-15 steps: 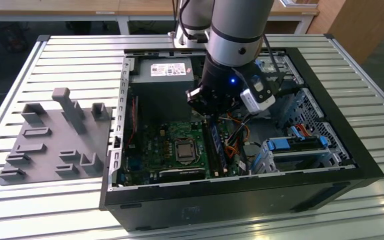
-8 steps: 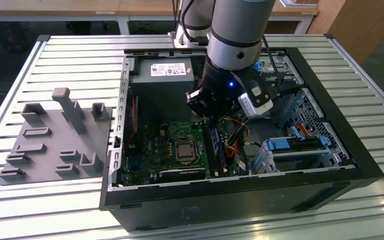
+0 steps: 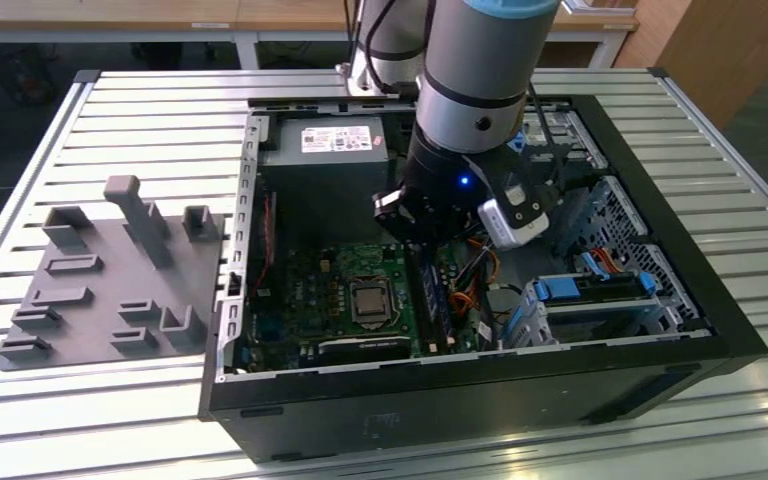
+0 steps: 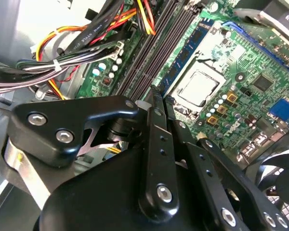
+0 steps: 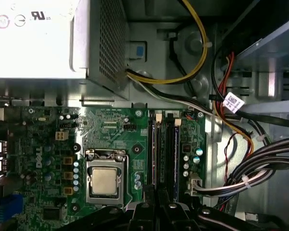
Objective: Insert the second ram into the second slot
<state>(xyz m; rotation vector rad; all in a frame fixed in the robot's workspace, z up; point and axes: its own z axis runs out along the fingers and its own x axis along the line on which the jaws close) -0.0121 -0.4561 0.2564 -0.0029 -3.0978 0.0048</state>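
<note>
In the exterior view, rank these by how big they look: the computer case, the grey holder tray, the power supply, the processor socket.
1. computer case
2. grey holder tray
3. power supply
4. processor socket

The gripper hangs over the memory slots.

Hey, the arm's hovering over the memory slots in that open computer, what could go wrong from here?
The black tool sits close over the long blue circuit-board stick in the black memory slots; an off-line push might stress the stick or the green motherboard. Bundled black and grey cables run right beside those slots and might snag the tool.
</note>
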